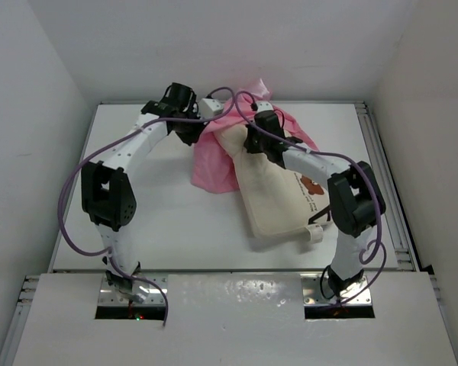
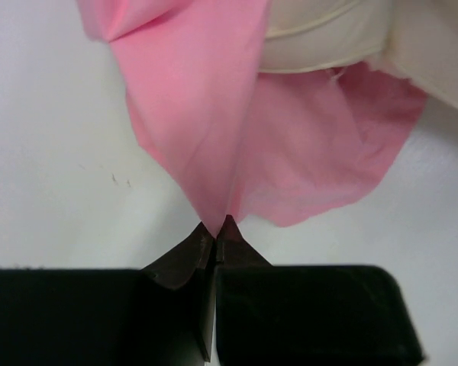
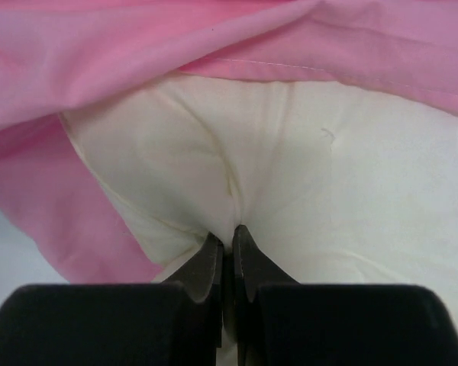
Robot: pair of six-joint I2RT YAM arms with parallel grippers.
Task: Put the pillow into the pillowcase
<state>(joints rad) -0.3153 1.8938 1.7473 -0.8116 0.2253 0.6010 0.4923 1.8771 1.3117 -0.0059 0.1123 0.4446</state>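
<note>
The cream pillow with a brown bear print lies in the middle of the table, its far end under the pink satin pillowcase. My left gripper is shut on an edge of the pillowcase, pinching a fold of it at the fingertips. My right gripper is shut on a pinch of the pillow's cream cloth near its far end. In the right wrist view the pillowcase drapes over the pillow's top and lies under its left side. The pillow shows at the top of the left wrist view.
The white table has a raised rail along its right side. White walls close in the back and both sides. A small white tag sticks out at the pillow's near corner.
</note>
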